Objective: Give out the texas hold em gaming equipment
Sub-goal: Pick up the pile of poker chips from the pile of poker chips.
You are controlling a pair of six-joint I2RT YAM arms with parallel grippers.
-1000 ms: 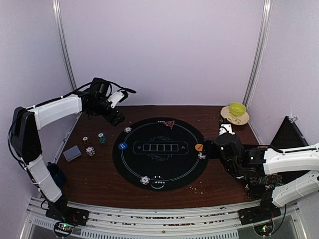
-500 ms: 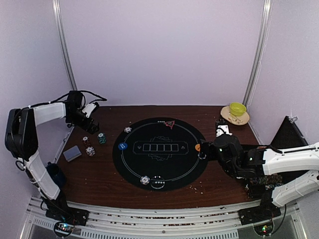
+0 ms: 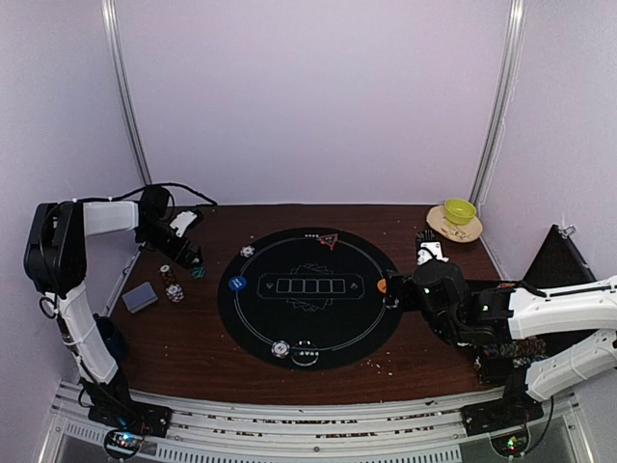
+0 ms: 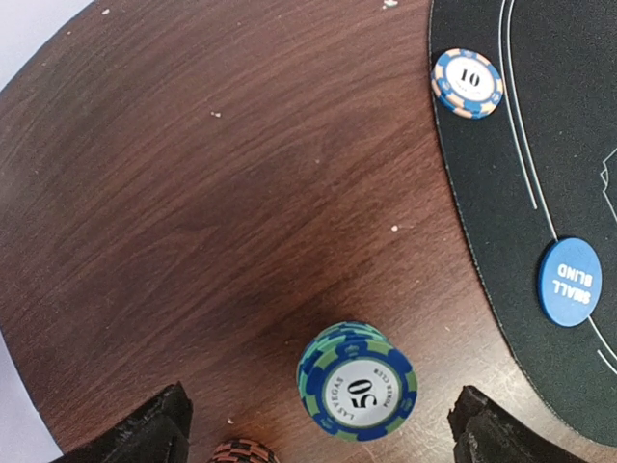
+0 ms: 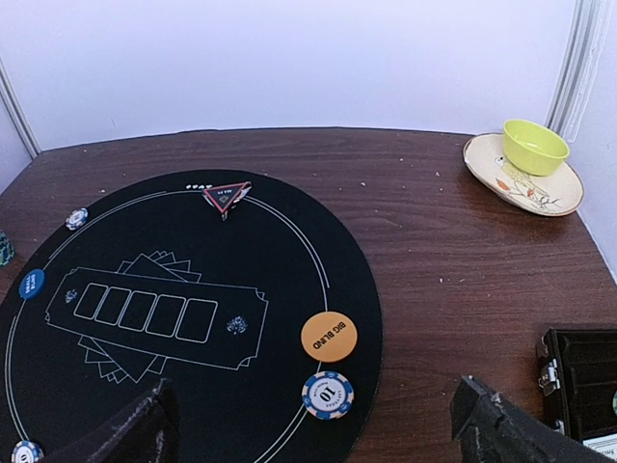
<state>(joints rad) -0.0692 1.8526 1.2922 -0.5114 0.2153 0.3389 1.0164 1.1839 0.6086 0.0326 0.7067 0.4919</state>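
Poker chip (image 5: 328,394) lies on mat (image 5: 289,253); bowl (image 5: 533,147) on plate (image 5: 565,194).

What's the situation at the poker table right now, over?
Left jaws open over blue-and-green striped 50 chip stack. Right jaws open, empty, near orange round big-blind button and blue striped 10 chip. Reddish striped chip sits close beside stack.

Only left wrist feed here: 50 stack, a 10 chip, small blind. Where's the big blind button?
Observer: The big blind button is on the mat's right edge, another 10 chip beside it.
Operator: Deck?
Observer: The card deck lies off the mat on the table, left of the chip stacks.
Operator: Right gripper loaded?
Observer: No. The right gripper is open and empty, near that 10 chip.
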